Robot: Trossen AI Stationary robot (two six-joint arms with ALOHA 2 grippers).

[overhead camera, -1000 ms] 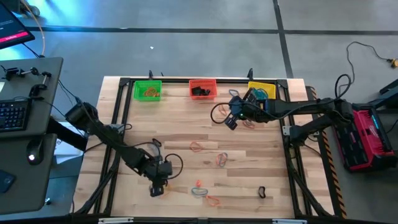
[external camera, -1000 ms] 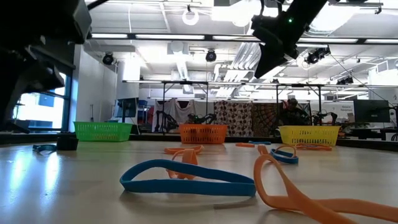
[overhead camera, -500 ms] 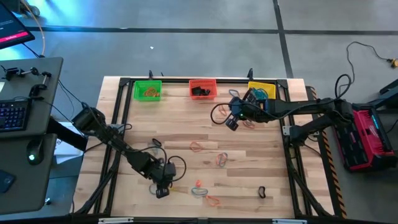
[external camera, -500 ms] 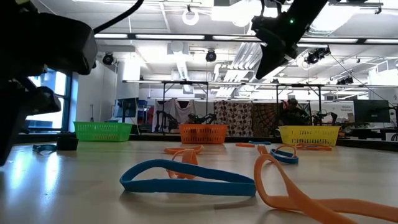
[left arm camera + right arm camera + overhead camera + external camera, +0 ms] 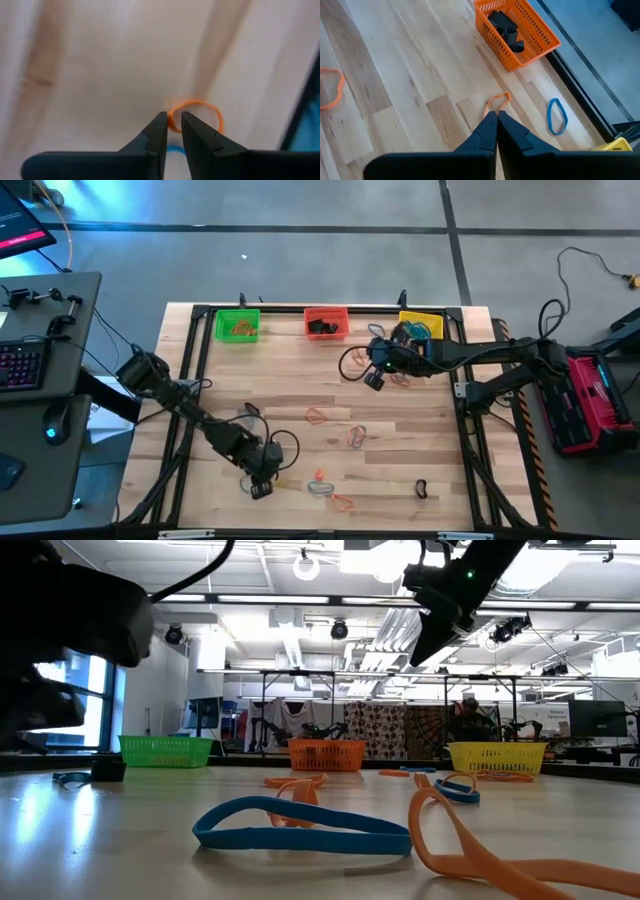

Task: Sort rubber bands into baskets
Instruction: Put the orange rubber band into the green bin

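Note:
Three baskets stand along the far edge: green (image 5: 237, 326), red-orange (image 5: 326, 323) and yellow (image 5: 420, 327). Rubber bands lie loose on the table: orange (image 5: 320, 416), a small orange one (image 5: 320, 475), a grey-teal one (image 5: 320, 488), orange (image 5: 342, 502) and black (image 5: 421, 489). My left gripper (image 5: 260, 488) is near the front left, its fingers a narrow gap apart (image 5: 173, 117) and empty. The small orange band (image 5: 196, 114) lies on the table beyond its tips. My right gripper (image 5: 372, 378) hangs shut and empty (image 5: 496, 114) above the table in front of the yellow basket.
Dark things lie in the red-orange basket (image 5: 506, 25). An orange band (image 5: 498, 100) and a blue band (image 5: 556, 117) lie on the table below my right gripper. A black frame (image 5: 300, 308) runs round the table. A blue band (image 5: 300, 827) lies at the near edge.
My left gripper has gone a little toward the table's right and near edges, closer to the small orange band. No band has moved.

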